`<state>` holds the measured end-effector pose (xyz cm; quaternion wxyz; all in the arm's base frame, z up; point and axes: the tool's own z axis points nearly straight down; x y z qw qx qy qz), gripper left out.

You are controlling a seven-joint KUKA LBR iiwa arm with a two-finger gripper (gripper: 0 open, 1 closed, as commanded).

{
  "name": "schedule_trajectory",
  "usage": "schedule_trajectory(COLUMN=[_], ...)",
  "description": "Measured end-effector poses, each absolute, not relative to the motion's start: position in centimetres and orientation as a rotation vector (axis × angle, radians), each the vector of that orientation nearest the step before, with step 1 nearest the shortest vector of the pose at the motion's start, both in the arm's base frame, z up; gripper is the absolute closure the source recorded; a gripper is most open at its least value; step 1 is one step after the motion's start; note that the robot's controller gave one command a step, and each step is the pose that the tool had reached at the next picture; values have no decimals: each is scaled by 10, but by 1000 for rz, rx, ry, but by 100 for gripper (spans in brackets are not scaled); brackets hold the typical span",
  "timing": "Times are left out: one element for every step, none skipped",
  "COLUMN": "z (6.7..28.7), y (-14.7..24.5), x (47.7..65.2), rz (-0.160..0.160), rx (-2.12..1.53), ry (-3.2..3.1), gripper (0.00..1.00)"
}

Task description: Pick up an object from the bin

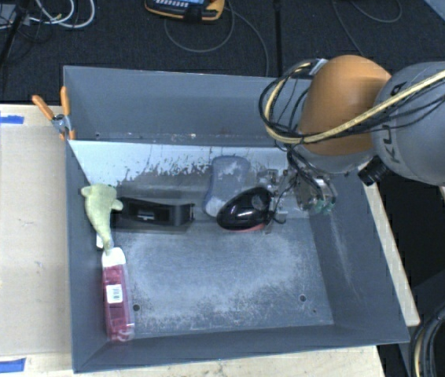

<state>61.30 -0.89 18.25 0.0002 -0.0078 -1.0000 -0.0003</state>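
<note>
BIN, BACK RIGHT: My jaws sit low in the grey metal bin (207, 108), at the right end of a glossy black oval object (240, 210), possibly a computer mouse. It lies on the floor toward the back wall, right of centre. From this angle I cannot tell whether my jaws are open or closed, nor whether they have any hold of it.

A pale translucent cup (226, 175) stands just behind the black oval object, touching it or nearly so. A black stapler-like object (156, 214) lies just to its left. Well apart, along the left wall, are a pale green plush toy (101, 204) and a pink container (116, 297) with a white label.

By my reading, the step in hand is the grasp itself, with me positioned at the object and the lift not yet made. The next move calls for a firm, centred closure on a smooth, curved shell that may slip. After that comes a straight rise clear of the cup.
</note>
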Motion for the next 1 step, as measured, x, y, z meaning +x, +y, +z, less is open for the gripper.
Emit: schedule_trajectory(z=[245], y=[-3], x=[612], rz=[-1], rx=[52], ry=[-3136], gripper=[100])
